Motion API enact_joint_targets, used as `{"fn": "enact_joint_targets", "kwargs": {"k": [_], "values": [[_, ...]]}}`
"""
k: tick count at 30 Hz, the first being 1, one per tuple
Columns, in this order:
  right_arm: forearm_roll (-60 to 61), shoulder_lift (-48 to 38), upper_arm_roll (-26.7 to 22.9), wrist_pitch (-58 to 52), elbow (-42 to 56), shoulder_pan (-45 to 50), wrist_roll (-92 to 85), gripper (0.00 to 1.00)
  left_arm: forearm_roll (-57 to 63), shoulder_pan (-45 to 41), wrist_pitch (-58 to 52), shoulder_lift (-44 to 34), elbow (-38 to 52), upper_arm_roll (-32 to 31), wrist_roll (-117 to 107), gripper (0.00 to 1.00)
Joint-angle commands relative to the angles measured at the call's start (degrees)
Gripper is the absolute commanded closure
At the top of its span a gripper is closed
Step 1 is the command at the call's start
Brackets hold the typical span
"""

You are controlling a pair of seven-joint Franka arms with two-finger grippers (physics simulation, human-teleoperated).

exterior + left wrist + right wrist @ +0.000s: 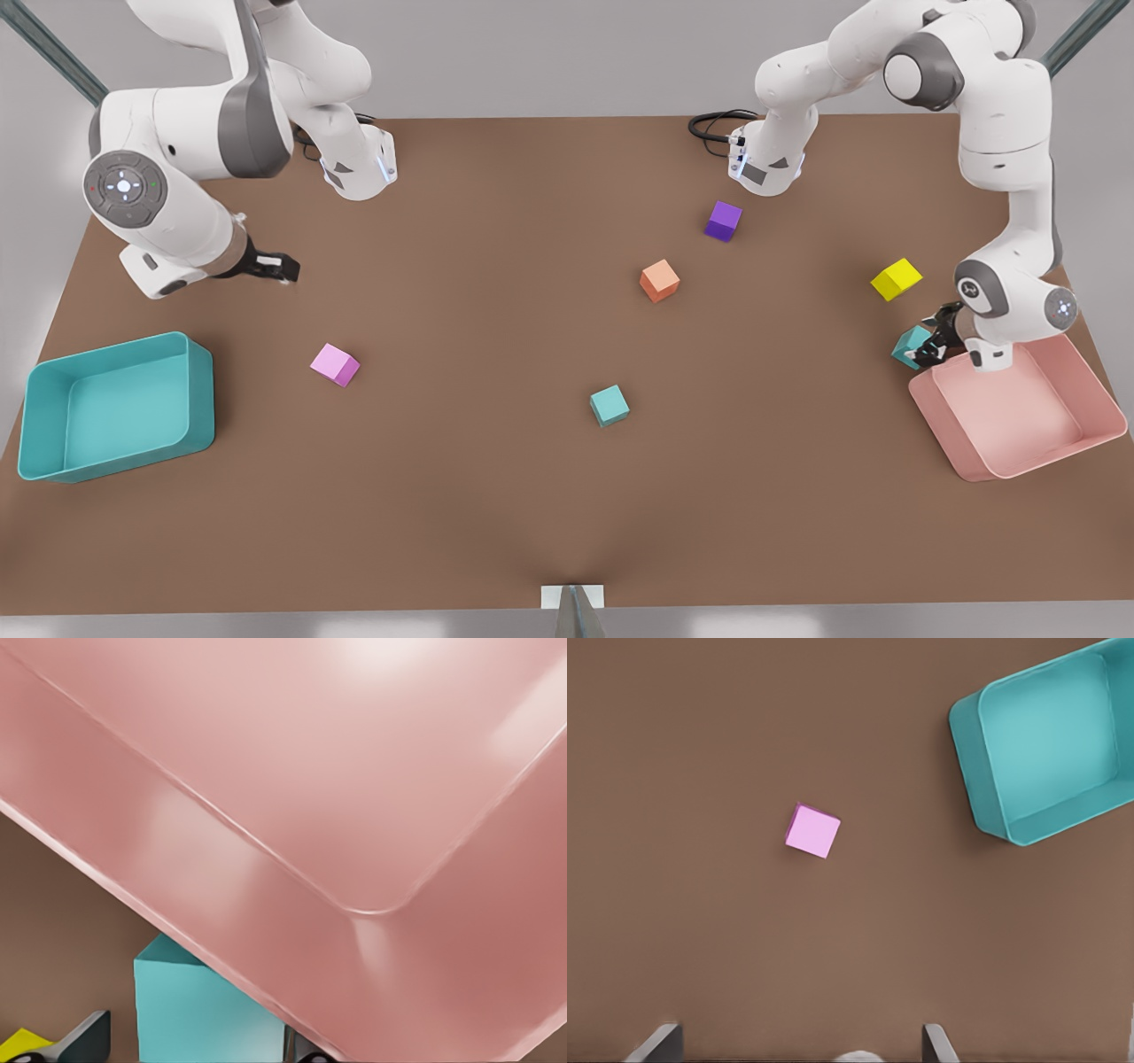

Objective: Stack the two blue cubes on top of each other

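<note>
Looks like the grab step: one small matte teal cube [908, 344] at the front view's right edge is bracketed, maybe gripped, by the left gripper [928, 347] beside the pink tray [952, 425], a lift toward the second teal cube [609, 405] at lower centre is probably called for next, and the right gripper [282, 267] is kept waiting, spread, at upper left.

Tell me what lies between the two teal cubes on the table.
In the front view, only bare brown table lies between the free teal cube and the teal cube at the left gripper beside the pink bin.
</note>
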Motion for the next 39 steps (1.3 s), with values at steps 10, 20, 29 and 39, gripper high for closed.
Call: {"fn": "enact_joint_targets", "kwargs": {"k": [10,20,29,39], "values": [[0.8,0.9,-0.2,-1.3,0.2,0.4,-19.6,0.00,-1.7,0.6,5.2,2.9,0.0,-0.2,-0.4,0.00],[1.5,1.7,-0.4,-1.3,0.5,0.3,-20.2,0.00,-1.7,0.0,-8.6,-2.0,-0.1,-0.2,-1.0,0.74],[1.2,5.6,-0.5,-0.7,2.8,-2.0,-20.4,0.00,1.6,-15.2,-27.4,-18.3,6.5,-18.4,-6.8,0.69],[0.5,7.2,-0.3,0.9,5.7,-3.5,-20.3,0.00,5.5,-38.9,-22.6,16.6,49.6,-23.4,-19.8,0.69]]}}
